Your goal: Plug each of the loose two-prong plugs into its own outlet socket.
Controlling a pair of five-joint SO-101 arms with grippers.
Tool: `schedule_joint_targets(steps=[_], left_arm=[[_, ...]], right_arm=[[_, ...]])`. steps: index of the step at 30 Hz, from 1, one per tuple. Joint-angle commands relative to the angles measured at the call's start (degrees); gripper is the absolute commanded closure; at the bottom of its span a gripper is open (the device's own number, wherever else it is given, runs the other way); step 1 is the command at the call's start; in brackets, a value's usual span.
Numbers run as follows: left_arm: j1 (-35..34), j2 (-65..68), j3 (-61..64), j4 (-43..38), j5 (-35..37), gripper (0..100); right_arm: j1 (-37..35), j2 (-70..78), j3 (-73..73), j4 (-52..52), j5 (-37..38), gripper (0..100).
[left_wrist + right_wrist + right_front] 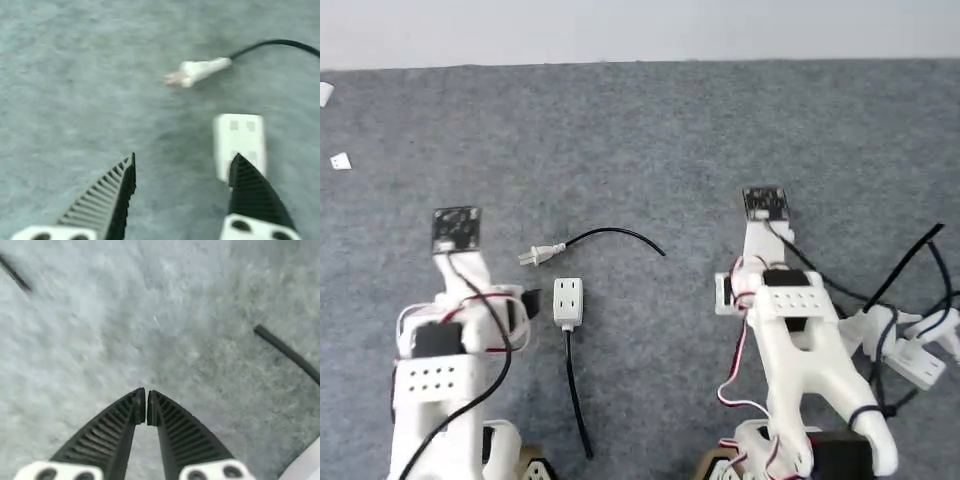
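Toward the bench's left side, we are holding the left gripper (183, 159) wide beside the outlet socket (239, 142); the right gripper (146, 392) is closed, empty.

Robot lab — grey carpeted table (650, 130)

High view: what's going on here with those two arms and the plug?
Nothing is held yet. The left gripper is open, low beside the white outlet block. The loose two-prong plug lies unplugged on the table just beyond the block. The right gripper is shut and empty, away from both.
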Motion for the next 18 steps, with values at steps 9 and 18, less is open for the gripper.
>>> schedule_joint_targets(steps=[9,18], left_arm=[[-6.59,7.12,0.04,-9.93,-8.00,72],[-11.08,26.20,-11.21,-10.64,-8.09,71]], right_arm=[[-19.21,0.92,-16.09,-2.51,-6.15,97.6],[-17.36,22.46,-28.66,-7.16,2.81,86.8]])
